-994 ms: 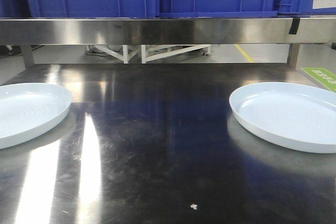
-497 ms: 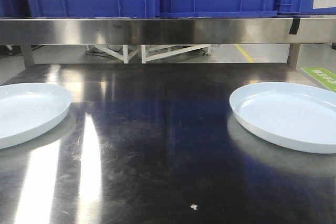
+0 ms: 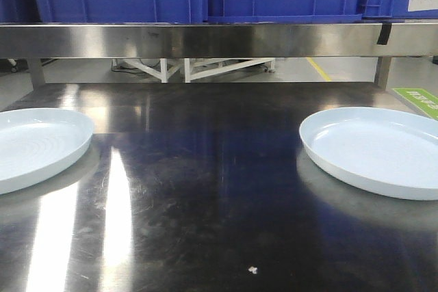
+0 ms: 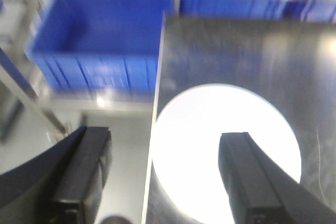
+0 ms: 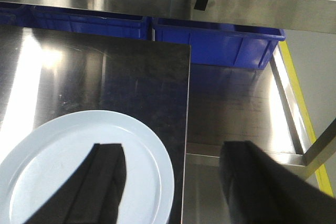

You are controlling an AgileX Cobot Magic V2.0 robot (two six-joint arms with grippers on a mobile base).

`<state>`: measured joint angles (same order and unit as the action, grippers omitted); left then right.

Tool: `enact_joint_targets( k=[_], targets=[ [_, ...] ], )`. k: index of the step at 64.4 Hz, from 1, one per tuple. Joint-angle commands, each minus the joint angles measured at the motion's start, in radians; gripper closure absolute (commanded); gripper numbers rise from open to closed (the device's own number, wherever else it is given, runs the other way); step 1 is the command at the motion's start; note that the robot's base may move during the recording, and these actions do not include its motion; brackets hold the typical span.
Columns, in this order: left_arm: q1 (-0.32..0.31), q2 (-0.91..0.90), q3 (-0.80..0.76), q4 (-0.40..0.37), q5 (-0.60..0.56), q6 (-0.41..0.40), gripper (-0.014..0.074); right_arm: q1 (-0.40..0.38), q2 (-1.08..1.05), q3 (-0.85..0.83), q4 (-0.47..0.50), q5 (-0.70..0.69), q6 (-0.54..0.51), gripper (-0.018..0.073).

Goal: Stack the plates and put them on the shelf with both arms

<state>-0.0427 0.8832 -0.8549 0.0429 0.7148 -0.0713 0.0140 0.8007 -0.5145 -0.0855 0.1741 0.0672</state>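
Your front view is sharp and well lit from overhead. Two long white streaks of glare run down the steel table [image 3: 219, 169] at lower left, and the rest of it reads dark. Your left wrist view is blurred throughout, with the plate [image 4: 210, 124] blown out to featureless white. Your right wrist view is crisp, with bright glare on the tabletop's left side.

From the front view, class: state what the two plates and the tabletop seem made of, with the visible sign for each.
Left plate and right plate: likely glazed ceramic, possibly melamine; glossy pale bluish-white with faint concentric rings. Tabletop: stainless steel, by its fine scratches and bright streaked reflections.
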Motion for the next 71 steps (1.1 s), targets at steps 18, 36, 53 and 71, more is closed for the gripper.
enact_joint_targets(
  k=[18,36,53,71],
  targets=[
    [-0.003,0.286,-0.035,-0.016,-0.141,-0.01,0.0087,-0.002,-0.003,-0.039,-0.004,-0.063,-0.006,0.0055],
    [-0.003,0.441,-0.035,-0.016,-0.188,-0.01,0.0087,-0.002,-0.003,-0.039,-0.004,-0.06,-0.006,0.0055],
    [-0.002,0.515,-0.035,-0.006,-0.234,-0.01,0.0087,-0.002,-0.003,-0.039,-0.004,-0.059,-0.006,0.0055],
    [0.034,0.558,-0.035,0.001,-0.247,-0.01,0.0087,-0.002,-0.003,-0.039,-0.004,-0.059,-0.006,0.0055]
  ],
)
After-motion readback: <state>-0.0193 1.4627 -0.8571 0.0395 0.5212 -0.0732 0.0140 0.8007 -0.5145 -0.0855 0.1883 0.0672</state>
